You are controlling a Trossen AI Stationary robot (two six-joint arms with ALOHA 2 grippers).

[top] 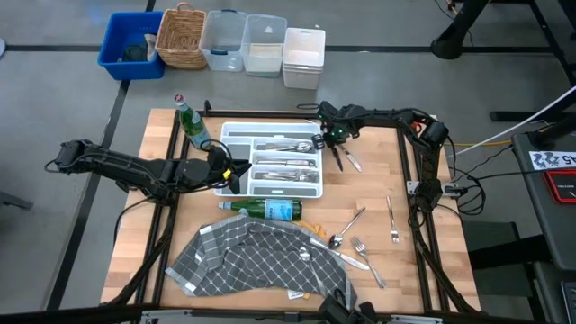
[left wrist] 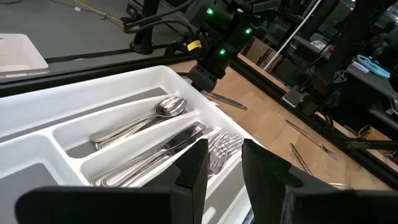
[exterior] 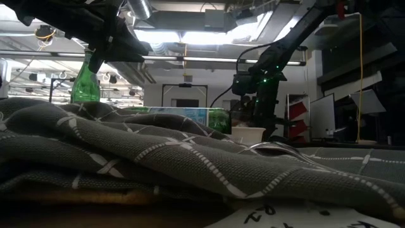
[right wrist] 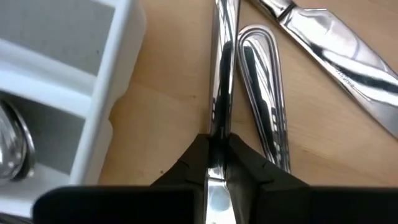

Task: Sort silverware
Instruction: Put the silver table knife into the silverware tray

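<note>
Right gripper (right wrist: 217, 155): clenched on the handle of one slim piece of silverware, a knife (right wrist: 221, 74) by the look of it, though its far end is out of view. Position: just beside the tray (top: 236, 132) at its right edge, low over the surface (top: 432, 270).

Key relation: the held piece's long axis runs straight out from the gripper, along the tray's side wall rather than across it. The tray lies to one side, close but not touching. A second handle (right wrist: 264, 93) lies on the wood just beside the held piece, parallel; a knife blade (right wrist: 339, 46) rests farther off, angled. The right arm is the nearer to all three.

Left gripper (left wrist: 224, 168): released, nothing between the fingers, hovering over the tray's left end.

Tray contents: spoon (left wrist: 140, 121), knife and fork (left wrist: 221, 149) in separate slots, lengthwise.

Loose silverware (top: 360, 243): forks and spoons on the lower right surface, near the grey cloth (top: 252, 261), well apart from both grippers.

View notes: only the right wrist view shows the clenched grip. The high view shows the scattered pieces and a lying bottle (top: 265, 210). The low view is mostly blocked by cloth.
</note>
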